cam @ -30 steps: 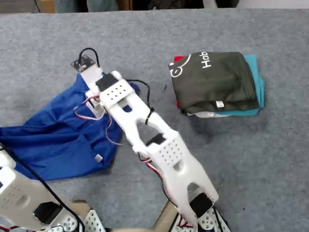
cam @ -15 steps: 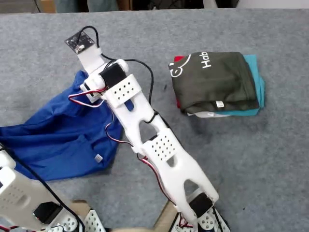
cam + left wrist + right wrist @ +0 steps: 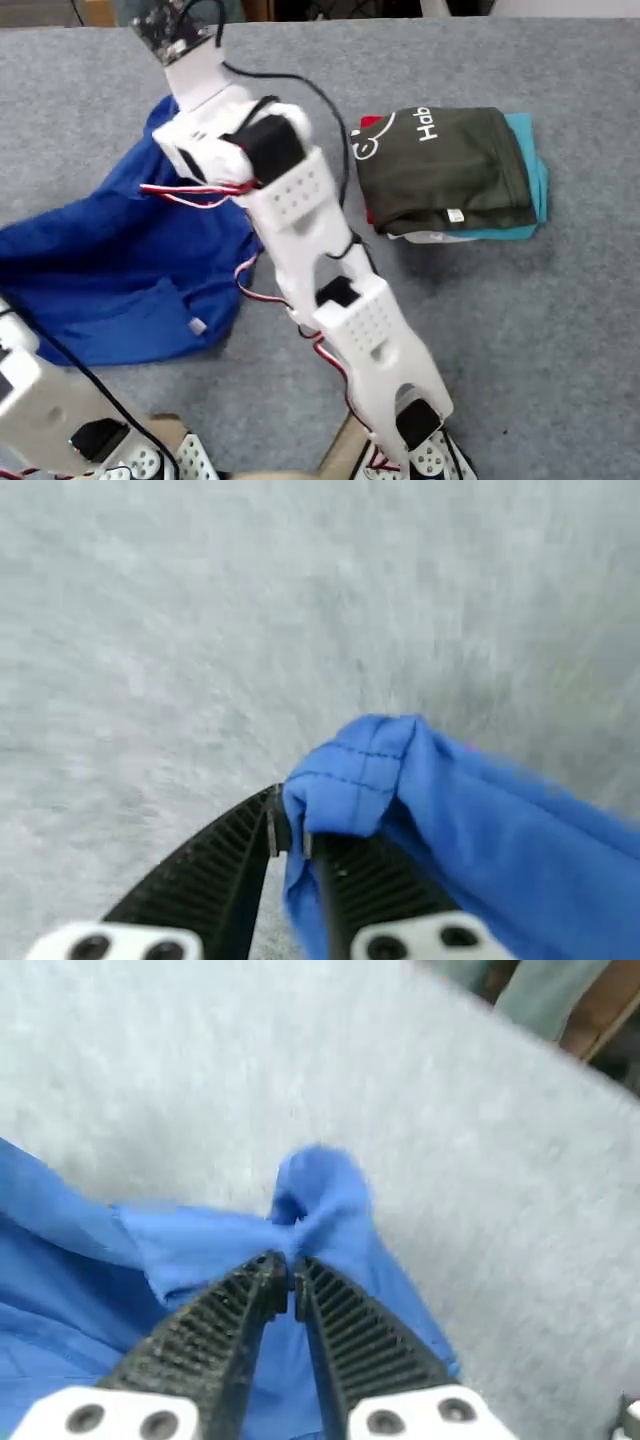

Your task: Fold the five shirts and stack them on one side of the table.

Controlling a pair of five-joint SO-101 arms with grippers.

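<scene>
Since a second ago my right arm (image 3: 300,210) has risen and swung toward the far edge of the desk (image 3: 540,330). It has dragged the far corner of the shirt (image 3: 110,260) along, so the blue cloth now lies more stretched out than it did. The stack (image 3: 445,170) has not shifted.

My right hand (image 3: 290,1268) is clenched on a bunched corner of the shirt (image 3: 320,1195). The blue fabric puffs out just past the fingertips, with grey desk beneath it. From the high view that hand sits under its own wrist, above the shirt's far corner, so I cannot make out the fingers there. My left hand (image 3: 288,832) is clenched too, pinching a stitched hem of the shirt (image 3: 470,810), and the cloth trails away from it over the desk. My left arm (image 3: 40,400) stands at the near left corner, next to the shirt's near edge.

The shirt is unfolded and rumpled on the left half of the desk, with a small white tag (image 3: 197,326) showing on its near side. The stack lies on the right half, well apart from it. It has a dark folded piece on top, with teal, red and white edges under it. That looks like four layers, though the lower ones are mostly covered.
</scene>
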